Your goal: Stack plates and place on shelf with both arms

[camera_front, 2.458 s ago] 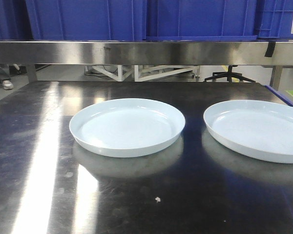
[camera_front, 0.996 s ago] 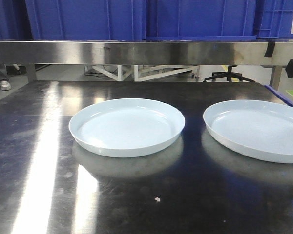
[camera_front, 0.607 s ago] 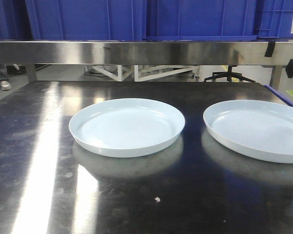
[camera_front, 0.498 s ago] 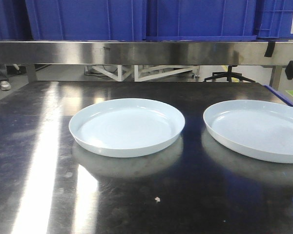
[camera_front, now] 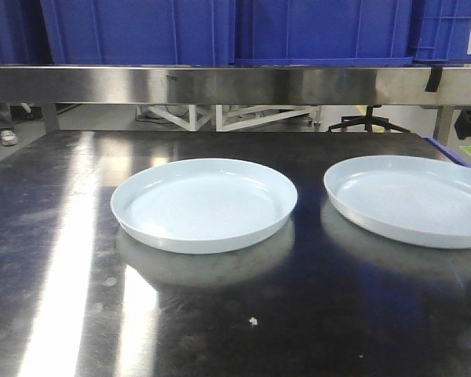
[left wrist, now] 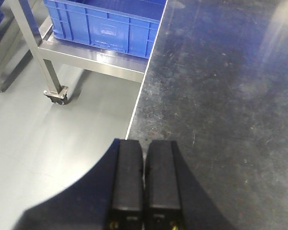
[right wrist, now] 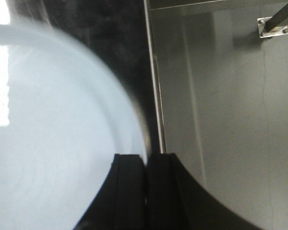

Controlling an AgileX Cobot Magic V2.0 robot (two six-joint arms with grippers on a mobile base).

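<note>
Right gripper point(right wrist: 145, 158): fingers nearly together, and the rim of the right plate point(right wrist: 48, 120) runs into the seam between them, so it looks clamped on the rim. That plate is at the right end of the table point(camera_front: 55, 259), by the edge with the floor point(right wrist: 221, 120) past it, and is blurred in the wrist view. Left gripper point(left wrist: 144, 146): fingers pressed together, holding nothing, over the table's left edge. Left plate point(camera_front: 204, 204) lies flat mid-table, a narrow gap from the right one. Steel shelf point(camera_front: 220, 84) at the far side carries blue crates point(camera_front: 220, 31).
</note>
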